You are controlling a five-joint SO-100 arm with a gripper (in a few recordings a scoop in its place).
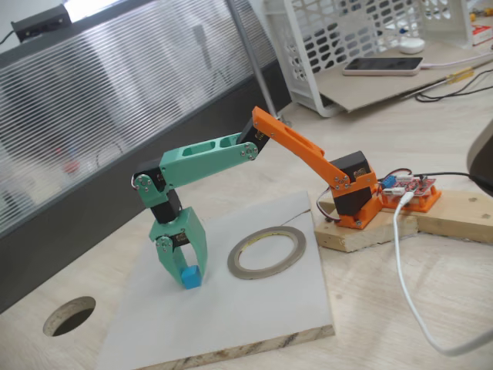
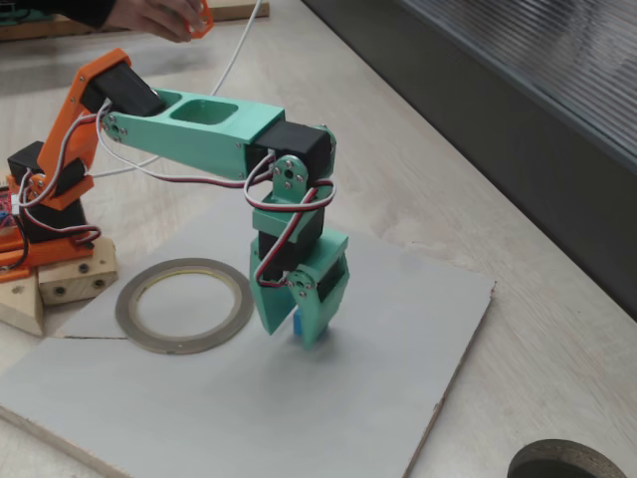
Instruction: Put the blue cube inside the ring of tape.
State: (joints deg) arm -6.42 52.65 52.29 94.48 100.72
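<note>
A pale wooden table [image 1: 431, 308] carries a light grey board [image 1: 254, 324] with a raw chipboard edge along its near side in a fixed view. On the table just beyond the board's edge rests a block of plain wood [image 1: 362, 235] bearing the arm's orange base [image 1: 356, 202], from which an orange upper link [image 1: 296, 142] rises and a mint-green forearm [image 1: 202, 160] reaches out over the board, bending down at a black wrist motor [image 2: 299, 159]. The green gripper [image 1: 188, 276] points straight down, its tips at or just above the board's surface. Its jaws are drawn in around the blue cube [image 1: 191, 277], which sits between their lower ends; in both fixed views the cube shows only as a small sky-blue patch at the tips, and whether it rests on the board or is lifted a hair off it is hard to make out from these angles. The ring of tape [image 1: 267, 252] lies flat on the board just beside the gripper, between it and the wooden block, apart from the cube, with bare grey board showing through its middle. A dark round hole [image 1: 69, 315] is cut through the table near the board's corner. At the top edge of a fixed view a person's hand [image 2: 159, 15] holds something orange.
</note>
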